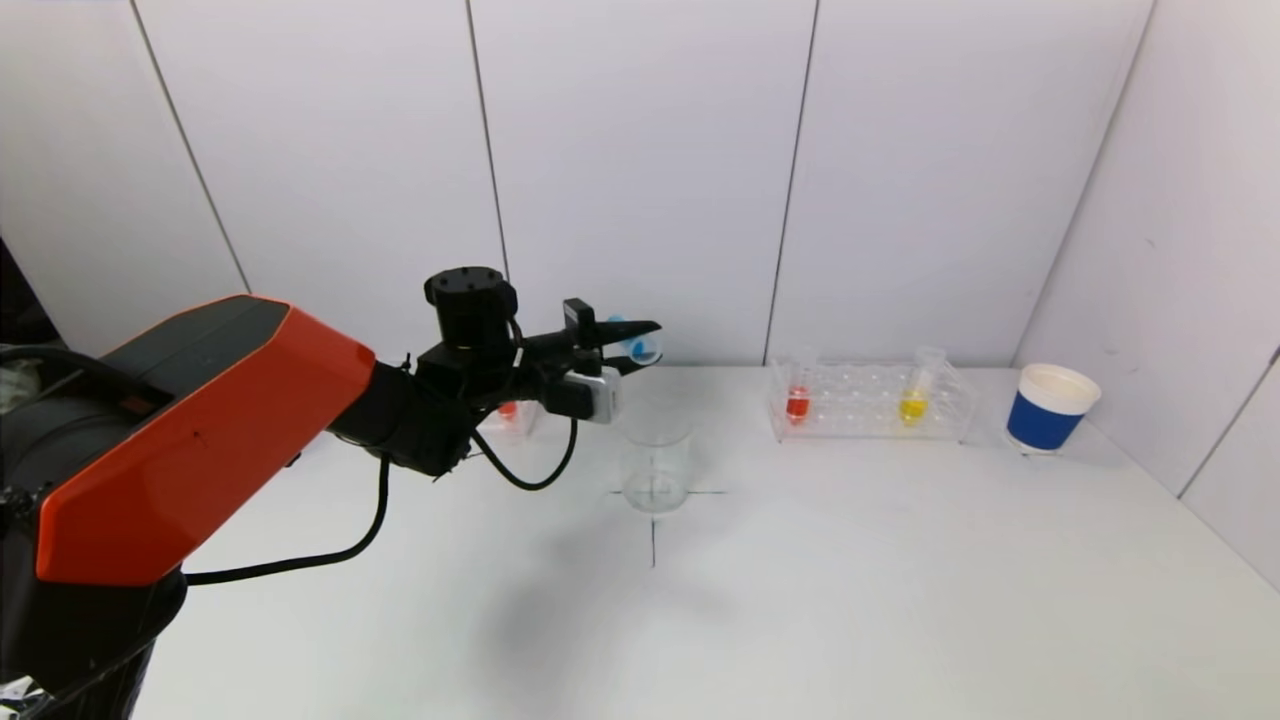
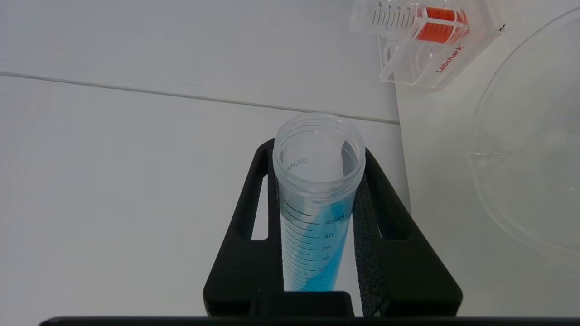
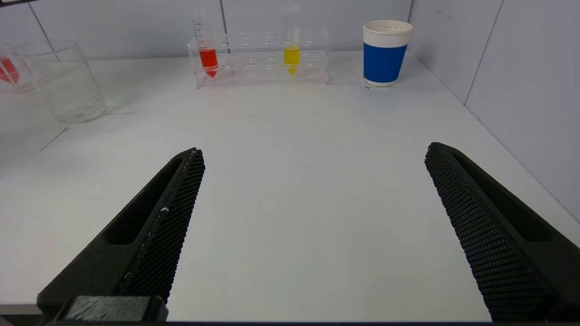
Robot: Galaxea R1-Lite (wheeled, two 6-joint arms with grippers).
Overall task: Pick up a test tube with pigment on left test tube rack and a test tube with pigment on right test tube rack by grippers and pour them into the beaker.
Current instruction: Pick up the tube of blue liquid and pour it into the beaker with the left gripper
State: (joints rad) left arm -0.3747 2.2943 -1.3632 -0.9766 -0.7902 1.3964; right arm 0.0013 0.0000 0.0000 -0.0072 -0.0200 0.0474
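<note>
Left tool (image 1: 628, 345): raised above and just behind the beaker, reaching out from the robot's left; clamped on the blue tube.
Blue tube (image 2: 317, 199): held between the left tool's two fingers (image 2: 385, 235), lying tilted, open mouth away from the wall; blue liquid sits in the part nearer the wrist, reaching partway along the printed scale.
Beaker (image 1: 655, 455): clear glass, upright on the worktop (image 1: 850, 580), on a black cross mark near the middle; it looks nearly colourless inside.
Left rack (image 2: 426, 45): clear plastic, on the worktop behind the left arm, beside the beaker; a red tube (image 2: 437, 27) stands in it.
Right rack (image 1: 870, 400): clear plastic, near the back wall on the robot's right, well apart from the beaker.
Tubes in right rack: a red one (image 1: 797, 395) at the end nearer the beaker and a yellow one (image 1: 915, 395) toward the cup end, both upright.
Right tool (image 3: 312, 217): raised over bare worktop on the robot's right, facing the right rack from well back; fingers wide apart, nothing between them.
Cup (image 1: 1048, 407): blue with white rim, upright just beyond the right rack, near the side wall.
</note>
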